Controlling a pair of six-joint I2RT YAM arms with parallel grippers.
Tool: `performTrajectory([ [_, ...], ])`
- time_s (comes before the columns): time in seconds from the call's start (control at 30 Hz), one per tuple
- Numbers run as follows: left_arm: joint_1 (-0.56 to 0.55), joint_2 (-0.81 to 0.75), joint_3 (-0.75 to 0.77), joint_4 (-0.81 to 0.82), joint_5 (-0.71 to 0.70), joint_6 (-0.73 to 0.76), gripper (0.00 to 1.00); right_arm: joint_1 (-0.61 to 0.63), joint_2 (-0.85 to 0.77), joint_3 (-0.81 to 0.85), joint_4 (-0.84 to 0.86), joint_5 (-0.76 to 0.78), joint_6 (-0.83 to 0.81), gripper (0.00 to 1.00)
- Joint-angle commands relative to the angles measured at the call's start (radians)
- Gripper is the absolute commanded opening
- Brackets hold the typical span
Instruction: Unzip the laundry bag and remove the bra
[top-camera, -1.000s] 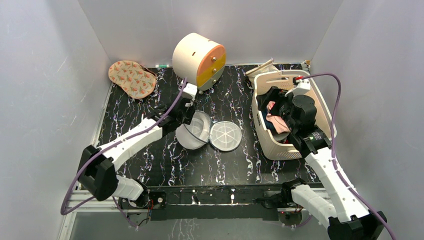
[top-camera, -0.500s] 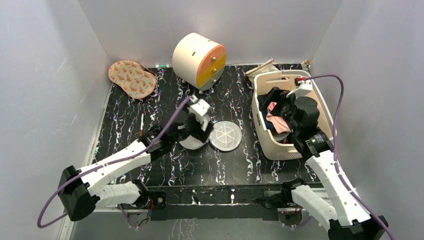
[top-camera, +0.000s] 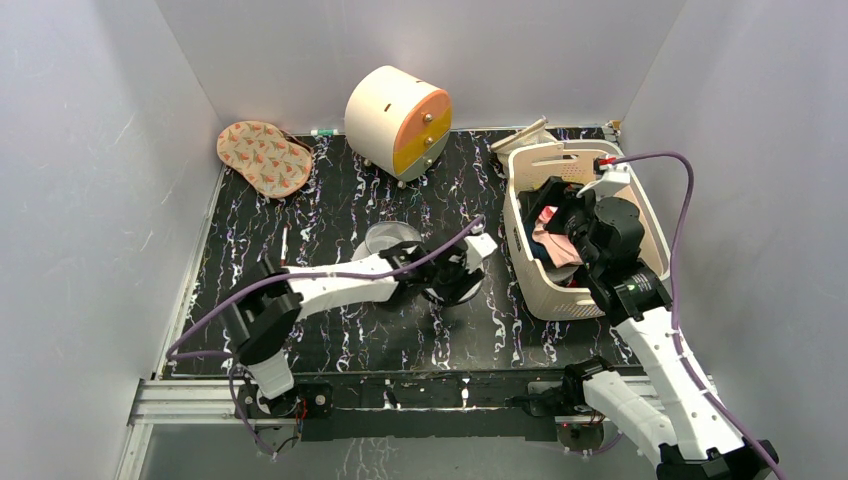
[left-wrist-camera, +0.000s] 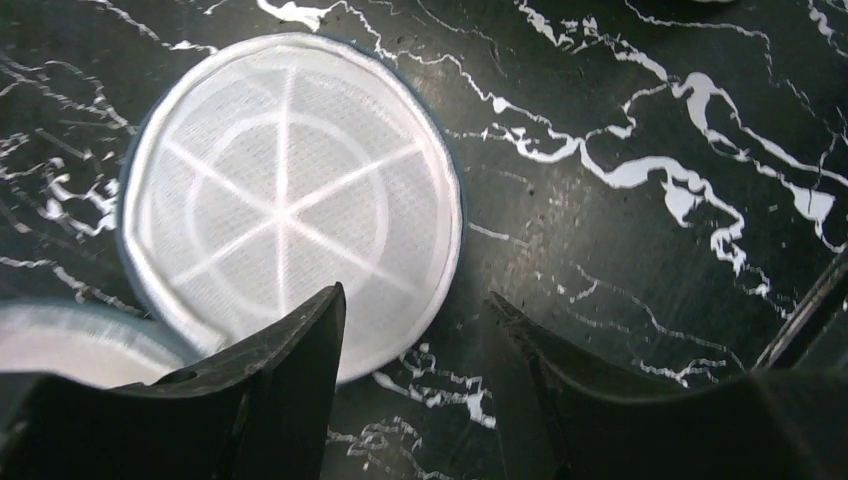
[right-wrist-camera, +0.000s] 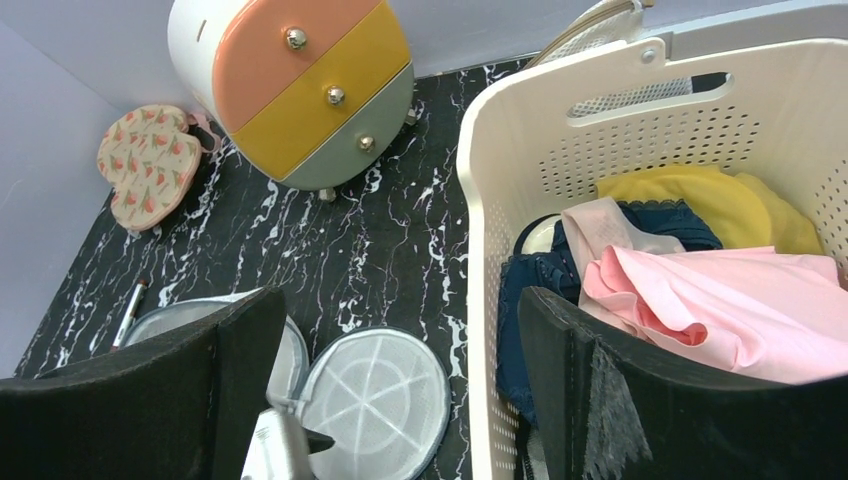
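The laundry bag (left-wrist-camera: 290, 200) lies open on the black table as two round white mesh halves. One half (top-camera: 390, 240) lies bare and the other sits under my left gripper (top-camera: 452, 276). In the left wrist view my left gripper (left-wrist-camera: 415, 300) is open and empty, low over the near rim of that disc. A pale pink cloth (right-wrist-camera: 720, 310) lies in the cream basket (right-wrist-camera: 640, 130) on top of the dark blue bra and yellow clothes. My right gripper (right-wrist-camera: 400, 295) is open and empty, hovering above the basket's left wall (top-camera: 530, 290), with the pink cloth beside its right finger.
A cream-and-orange drawer cabinet (top-camera: 397, 120) stands at the back centre. A patterned pouch (top-camera: 264, 157) lies at the back left. A pen (top-camera: 284, 245) lies near the left edge. Grey walls enclose the table on three sides.
My left arm has swung right, from over the left half of the bag to over the right disc. The left half now lies uncovered. The right gripper has barely moved.
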Motion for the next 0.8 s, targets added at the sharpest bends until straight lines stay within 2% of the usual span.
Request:
performTrajectory([
  [0.0, -0.004, 0.082, 0.136, -0.109, 0.045, -0.093, 0.50, -0.003, -0.023, 0.015, 0.020, 0.029, -0.037, 0.86],
  [0.2, -0.029, 0.202, 0.242, -0.146, 0.067, -0.155, 0.47, -0.002, -0.017, 0.009, 0.032, 0.034, -0.042, 0.86],
  [0.4, -0.046, 0.314, 0.338, -0.180, 0.002, -0.144, 0.44, -0.002, -0.008, 0.013, 0.022, 0.028, -0.049, 0.86],
  [0.77, -0.059, 0.388, 0.320, -0.182, -0.161, -0.112, 0.46, -0.002, -0.017, 0.005, 0.022, 0.039, -0.067, 0.87],
])
